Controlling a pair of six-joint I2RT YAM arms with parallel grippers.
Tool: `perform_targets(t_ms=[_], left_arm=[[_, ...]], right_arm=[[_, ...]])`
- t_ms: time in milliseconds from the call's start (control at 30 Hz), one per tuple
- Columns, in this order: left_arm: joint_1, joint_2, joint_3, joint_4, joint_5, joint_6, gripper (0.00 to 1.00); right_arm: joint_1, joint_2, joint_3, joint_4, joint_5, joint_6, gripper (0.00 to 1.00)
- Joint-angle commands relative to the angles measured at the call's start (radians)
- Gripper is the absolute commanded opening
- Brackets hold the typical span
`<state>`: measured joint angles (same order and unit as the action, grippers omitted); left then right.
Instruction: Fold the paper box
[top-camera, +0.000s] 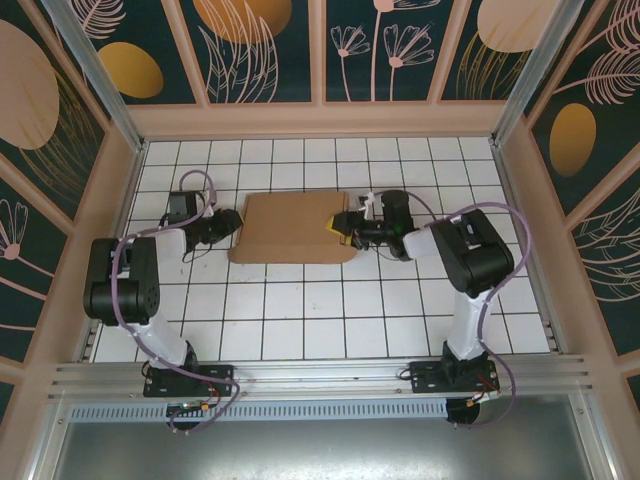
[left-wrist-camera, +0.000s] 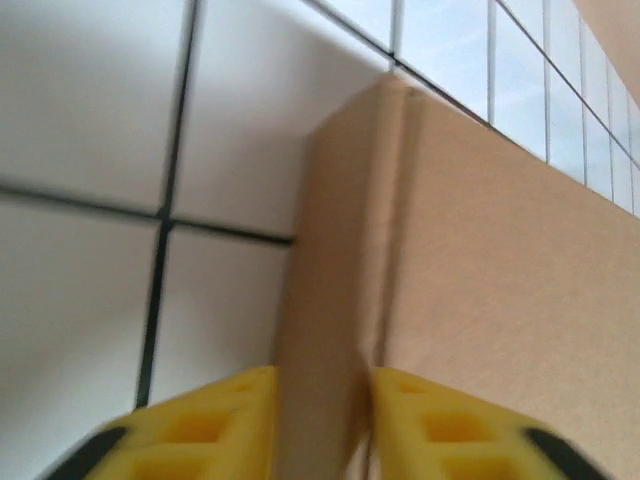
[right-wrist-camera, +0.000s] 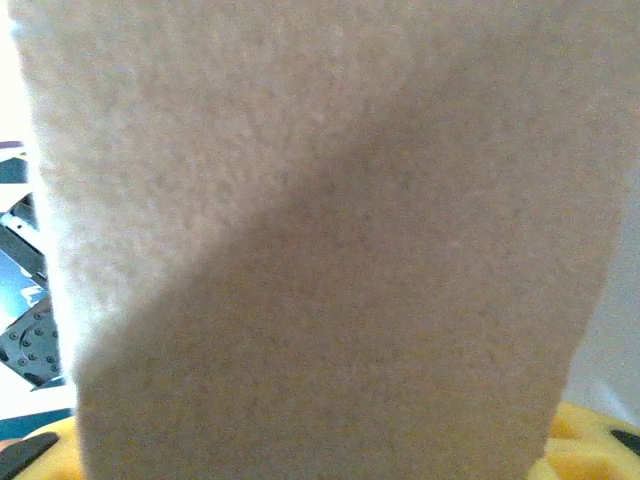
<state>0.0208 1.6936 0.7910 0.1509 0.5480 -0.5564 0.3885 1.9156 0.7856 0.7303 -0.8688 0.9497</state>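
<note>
Tiles, white with dark seams, cover the table (top-camera: 300, 320), which is walled by panels (top-camera: 260, 45) painted with leaves. At the left of the top view the left arm (top-camera: 125, 280) rises from the bottom edge and bends toward the centre. The left gripper (top-camera: 226, 228) lies low at the left edge of the paper box (top-camera: 290, 228). In the left wrist view its yellow fingers (left-wrist-camera: 200, 435) come up from the bottom edge with a narrow gap between them. A narrow creased strip along the box's edge sits in that gap, close against both pads; whether they pinch it or merely flank it I cannot tell. The paper box is plain brown and lies flat on the tiles a little above the centre of the top view, between the two grippers. Over its right part sits the right gripper (top-camera: 343, 230), one yellow pad showing against the brown. In the right wrist view a broad brown face of cardboard stands close before the lens, and the yellow fingers (right-wrist-camera: 590, 445) peek out at the bottom corners, well apart. The jaws are wide, but whether they grip the cardboard I cannot tell. The right arm (top-camera: 470, 260) stands at the right of the top view.
</note>
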Motion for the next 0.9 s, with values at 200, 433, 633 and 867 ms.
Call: perform_targets(t_ms=[200,433,633,867], left_arm=[[-0.069,-0.315,-0.023,-0.238,-0.222,-0.311,0.42],[-0.346,-0.515,-0.068,-0.363,-0.399,-0.666,0.57],[-0.495,-0.554,-0.205,-0.214,-0.402,-0.85,0.64],[-0.53,-0.483,-0.314,0.034,-0.367,-0.904,0.62]], right_arm=[[0.069,-0.126,-0.336,0.539,0.378,0.266,0.41],[0.195,-0.239,-0.37,0.405,0.654,0.174,0.41],[0.261,-0.244,-0.366,0.379,0.749,0.143,0.41],[0.287,-0.16,-0.355,0.451,0.709,0.187,0.42]])
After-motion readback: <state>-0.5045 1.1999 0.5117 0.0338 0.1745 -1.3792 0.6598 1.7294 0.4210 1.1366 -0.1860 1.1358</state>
